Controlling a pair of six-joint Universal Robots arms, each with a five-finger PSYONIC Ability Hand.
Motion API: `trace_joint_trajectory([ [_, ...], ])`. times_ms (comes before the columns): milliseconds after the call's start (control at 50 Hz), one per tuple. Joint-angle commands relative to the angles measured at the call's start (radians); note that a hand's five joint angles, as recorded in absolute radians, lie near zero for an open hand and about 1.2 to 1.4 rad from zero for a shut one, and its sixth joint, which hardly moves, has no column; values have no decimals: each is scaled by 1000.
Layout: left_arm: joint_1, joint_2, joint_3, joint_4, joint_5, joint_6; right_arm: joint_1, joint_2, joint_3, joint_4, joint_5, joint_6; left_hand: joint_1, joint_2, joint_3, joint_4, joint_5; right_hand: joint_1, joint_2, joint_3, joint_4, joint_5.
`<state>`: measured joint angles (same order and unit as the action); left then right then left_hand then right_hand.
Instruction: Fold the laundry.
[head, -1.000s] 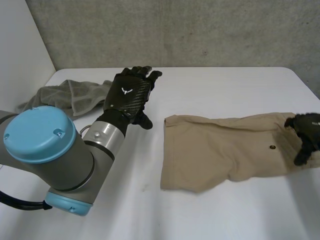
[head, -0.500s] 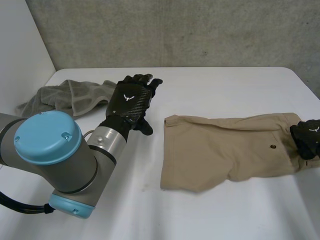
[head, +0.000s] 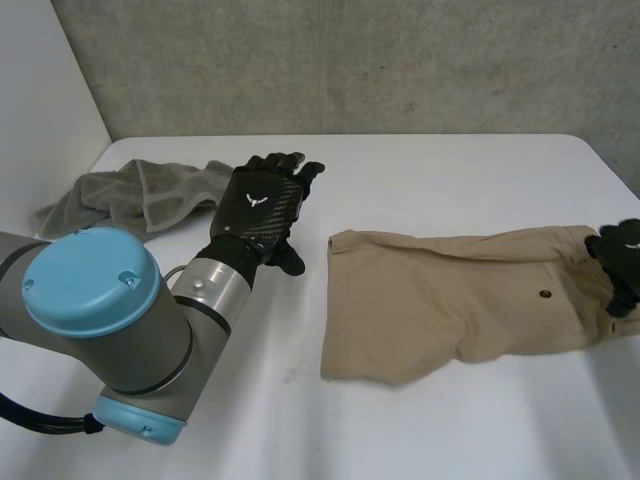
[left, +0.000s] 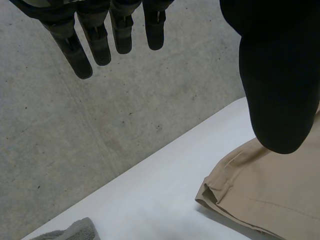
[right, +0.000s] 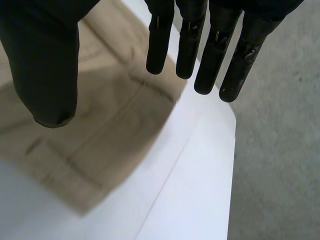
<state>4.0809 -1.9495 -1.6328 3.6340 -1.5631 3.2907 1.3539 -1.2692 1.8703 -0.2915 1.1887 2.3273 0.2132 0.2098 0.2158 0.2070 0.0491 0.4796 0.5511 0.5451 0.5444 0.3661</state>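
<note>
Khaki shorts (head: 450, 300) lie flat on the white table (head: 440, 170), right of the middle, waistband toward the table's right edge. My right hand (head: 622, 262) hovers over that waistband end; in the right wrist view its fingers (right: 200, 45) are straight and apart from the thumb, holding nothing, with the shorts (right: 100, 125) below the palm. My left hand (head: 262, 205) is open, fingers straight, raised between a grey towel and the shorts' hem end. In the left wrist view its fingers (left: 100, 40) point at the wall, with a corner of the shorts (left: 270, 195) under the thumb.
A crumpled grey towel (head: 130, 195) lies at the table's far left, its edge (left: 75, 232) showing in the left wrist view. A concrete wall (head: 350, 60) runs behind the table. The table's right edge (right: 227, 165) lies just past my right hand.
My right hand shifted slightly toward the table's right edge at the waistband; its fingers moved a little closer to the thumb. My left hand stayed almost where it was.
</note>
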Motion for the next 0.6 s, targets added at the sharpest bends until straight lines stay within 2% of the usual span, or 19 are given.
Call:
trace_joint_trajectory([
  [20,-11,-2,1,0,0,0,-72,50,10,-2,-41,-5,-39,-35,-41,-32,-49,122,51,57,57,61],
  [320,-16,-8,-2,0,0,0,-72,168,-51,-11,-64,-5,-39,-35,-41,-32,-49,269,197,203,204,208],
  [400,-16,-11,-2,0,0,0,-72,180,-63,-12,-66,-5,-39,-35,-41,-32,-49,477,406,412,412,416],
  [440,-17,-14,-2,0,0,0,-70,195,-71,-12,-67,-6,-39,-35,-41,-32,-49,775,704,710,710,714],
  [480,-17,-15,-2,0,0,0,-70,203,-77,-12,-69,-6,-39,-35,-41,-32,-49,916,844,850,851,855],
  [600,-17,-14,-2,0,0,0,-70,192,-86,-12,-60,-6,-39,-35,-41,-32,-49,917,845,851,852,856],
])
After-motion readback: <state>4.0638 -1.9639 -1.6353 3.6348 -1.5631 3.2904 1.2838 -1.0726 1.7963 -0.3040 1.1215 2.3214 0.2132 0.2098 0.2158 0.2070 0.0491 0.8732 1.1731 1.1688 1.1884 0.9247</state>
